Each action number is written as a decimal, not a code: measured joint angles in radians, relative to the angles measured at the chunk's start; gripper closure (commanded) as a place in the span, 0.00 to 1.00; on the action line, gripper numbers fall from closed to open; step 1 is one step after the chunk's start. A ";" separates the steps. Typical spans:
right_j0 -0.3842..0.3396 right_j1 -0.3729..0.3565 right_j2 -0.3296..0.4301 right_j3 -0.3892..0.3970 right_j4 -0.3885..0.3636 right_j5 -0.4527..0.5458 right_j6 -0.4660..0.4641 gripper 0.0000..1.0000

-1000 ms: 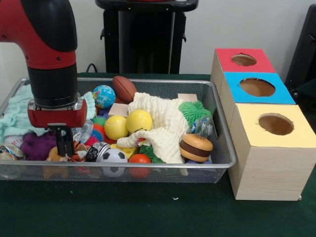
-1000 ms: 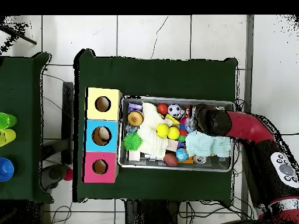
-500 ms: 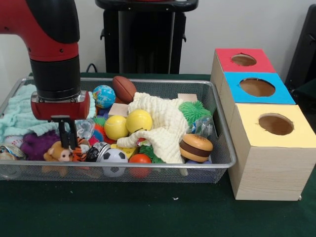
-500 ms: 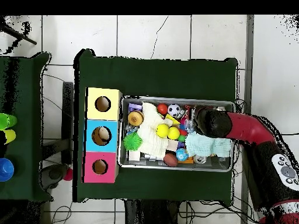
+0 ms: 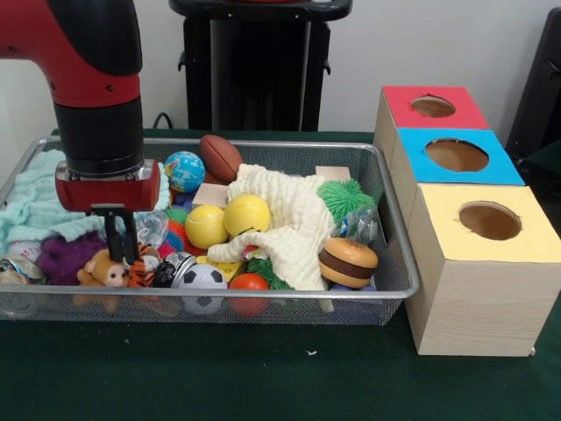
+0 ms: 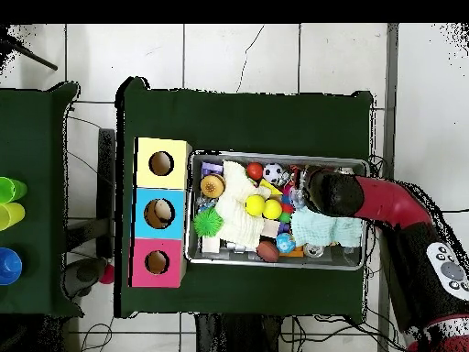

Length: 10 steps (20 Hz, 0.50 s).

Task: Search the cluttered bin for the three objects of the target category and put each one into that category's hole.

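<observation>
The wire-mesh bin (image 5: 263, 145) is full of toys. My gripper (image 5: 122, 260) hangs low over its left end, fingers close together on the orange tiger-striped plush (image 5: 145, 267). The tan-brown plush (image 5: 104, 269) presses against the fingers' left side. A third plush, purple and furry, shows just left of the tan-brown one. The red-faced hole (image 5: 432, 106) is on the farthest wooden box at the right. In the overhead view the arm (image 6: 334, 192) covers the gripper over the bin's (image 6: 275, 266) right end; the red hole (image 6: 157, 262) is at lower left.
A cream cloth (image 5: 294, 219), yellow balls (image 5: 246, 214), a toy burger (image 5: 347, 262), soccer ball (image 5: 202, 279), football (image 5: 220, 157), globe ball (image 5: 184, 170), green spiky ball (image 5: 344, 197) and purple furry plush (image 5: 61, 257) crowd the bin. Blue (image 5: 456, 154) and yellow (image 5: 489, 220) holes lie nearer.
The gripper has risen and shifted slightly right since a second ago. The tan and tiger plushes came up and right with it. Little has moved in the last half second.
</observation>
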 measured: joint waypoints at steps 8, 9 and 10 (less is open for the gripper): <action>0.000 -0.039 0.000 0.023 0.001 0.016 0.000 1.00; 0.000 -0.045 0.000 0.027 0.002 0.021 0.000 1.00; 0.000 -0.055 0.000 0.033 0.003 0.027 0.000 1.00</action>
